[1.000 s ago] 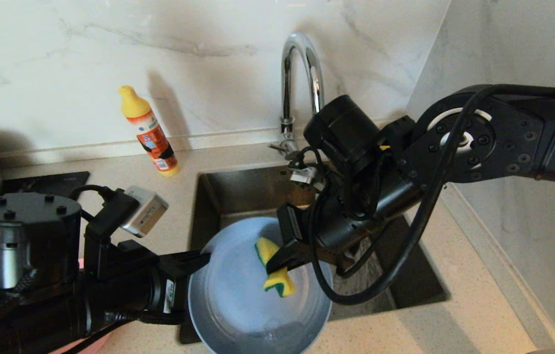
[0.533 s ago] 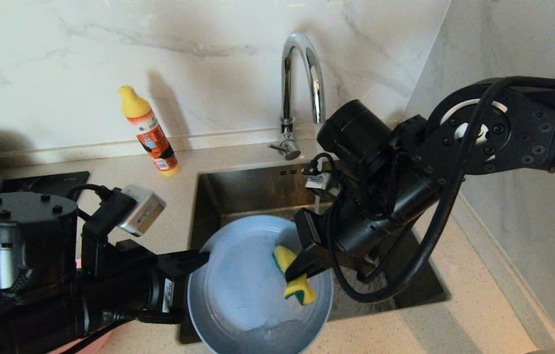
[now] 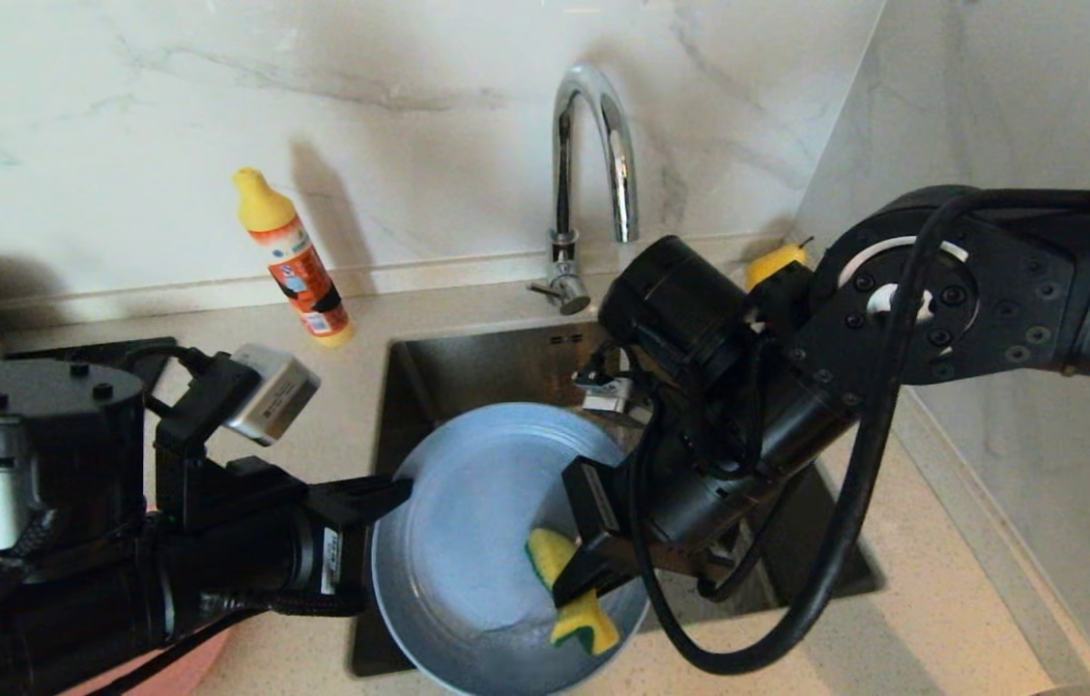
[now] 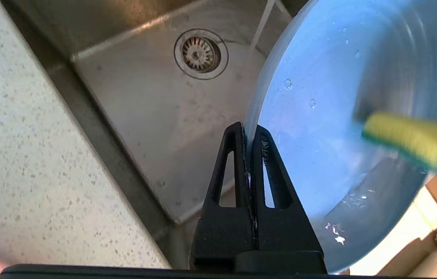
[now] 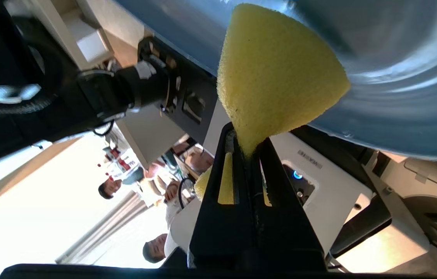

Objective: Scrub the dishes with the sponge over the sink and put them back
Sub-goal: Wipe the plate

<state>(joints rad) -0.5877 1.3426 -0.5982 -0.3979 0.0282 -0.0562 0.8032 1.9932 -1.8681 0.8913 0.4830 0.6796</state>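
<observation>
The right gripper (image 3: 576, 583), clamped on the pinched yellow-and-green sponge (image 3: 572, 601), has been sweeping from the middle toward the near rim of the wide blue-grey plate (image 3: 468, 541), so scrubbing is progressing. The left gripper (image 3: 400, 495) is pinching the plate's left rim over the square steel sink (image 3: 487, 372). One sponge, one plate, one orange detergent bottle (image 3: 299, 263) and one chrome tap (image 3: 589, 174) are showing.

Matte wet blue-grey plate (image 3: 477, 522); porous foam sponge (image 5: 276, 77); brushed steel sink (image 4: 141, 97)
</observation>
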